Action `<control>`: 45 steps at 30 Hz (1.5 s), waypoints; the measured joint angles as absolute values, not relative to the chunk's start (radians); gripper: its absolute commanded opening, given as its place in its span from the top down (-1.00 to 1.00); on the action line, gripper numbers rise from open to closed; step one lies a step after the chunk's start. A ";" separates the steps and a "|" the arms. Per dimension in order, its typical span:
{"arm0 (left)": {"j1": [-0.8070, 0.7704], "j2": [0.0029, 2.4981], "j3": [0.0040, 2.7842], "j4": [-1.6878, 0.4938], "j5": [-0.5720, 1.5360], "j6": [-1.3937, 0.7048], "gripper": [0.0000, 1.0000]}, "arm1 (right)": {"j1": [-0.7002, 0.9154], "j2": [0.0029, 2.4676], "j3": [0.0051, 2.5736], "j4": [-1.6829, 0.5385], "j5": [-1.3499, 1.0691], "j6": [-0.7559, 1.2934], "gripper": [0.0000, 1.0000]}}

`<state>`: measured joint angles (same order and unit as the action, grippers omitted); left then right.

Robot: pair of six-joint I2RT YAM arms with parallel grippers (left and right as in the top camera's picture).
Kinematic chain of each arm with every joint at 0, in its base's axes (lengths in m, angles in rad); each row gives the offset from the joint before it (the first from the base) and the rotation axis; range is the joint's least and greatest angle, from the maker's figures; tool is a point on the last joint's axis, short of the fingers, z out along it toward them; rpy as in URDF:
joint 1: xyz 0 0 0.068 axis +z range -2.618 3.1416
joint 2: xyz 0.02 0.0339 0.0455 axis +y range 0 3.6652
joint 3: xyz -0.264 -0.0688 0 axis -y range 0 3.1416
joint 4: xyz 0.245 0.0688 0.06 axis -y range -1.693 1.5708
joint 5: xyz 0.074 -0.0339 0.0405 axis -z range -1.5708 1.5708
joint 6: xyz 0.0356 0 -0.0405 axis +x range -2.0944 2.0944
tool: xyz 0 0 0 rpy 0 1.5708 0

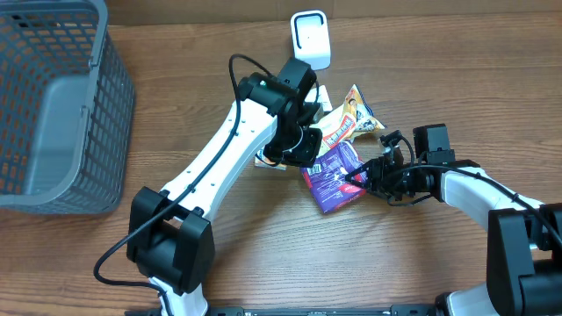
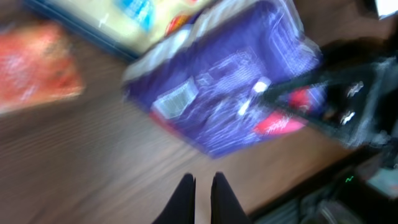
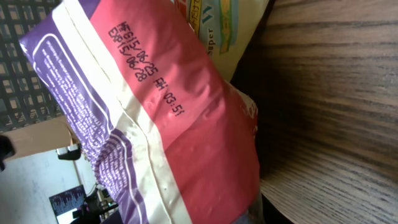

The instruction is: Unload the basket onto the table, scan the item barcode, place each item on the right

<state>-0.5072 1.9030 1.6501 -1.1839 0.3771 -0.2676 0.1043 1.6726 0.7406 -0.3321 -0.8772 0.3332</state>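
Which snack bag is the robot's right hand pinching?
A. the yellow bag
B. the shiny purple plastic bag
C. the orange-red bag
B: the right gripper is clamped on the edge of the shiny purple plastic snack bag, and no other bag sits between its fingers.

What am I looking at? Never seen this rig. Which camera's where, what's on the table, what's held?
Two robot arms work at a wooden table, each ending in a two-finger gripper. The overhead picture looks straight down on both. The other two come from cameras on the arms' wrists, so they are close-ups. On the table are a grey basket at the left, a white scanner at the far edge, a yellow packet and a purple packet. The right gripper pinches the purple packet's edge. Its wrist view is filled by that packet's pink panel with a printed date. The left gripper is shut on nothing, near the packets, and its view is blurred.
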 measured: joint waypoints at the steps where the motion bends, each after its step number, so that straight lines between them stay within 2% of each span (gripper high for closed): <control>1: -0.502 1.903 1.625 -1.144 0.403 -0.271 0.92 | 0.105 1.673 0.741 -0.333 -0.876 0.334 0.93; 9: -0.496 1.903 1.421 -1.015 0.540 -0.298 0.92 | 0.105 1.673 0.741 -0.334 -0.875 0.341 0.93; 24: -0.496 1.902 1.229 -0.776 0.532 -0.376 0.92 | 0.104 1.673 0.741 -0.342 -0.897 0.366 0.93; 36: -0.489 1.956 1.225 -0.760 0.602 -0.394 0.91 | 0.090 1.673 0.754 -0.349 -0.935 0.366 0.93; 45: -0.490 2.001 1.216 -0.755 0.580 -0.389 0.91 | -0.031 1.673 0.757 -0.359 -0.978 0.389 0.93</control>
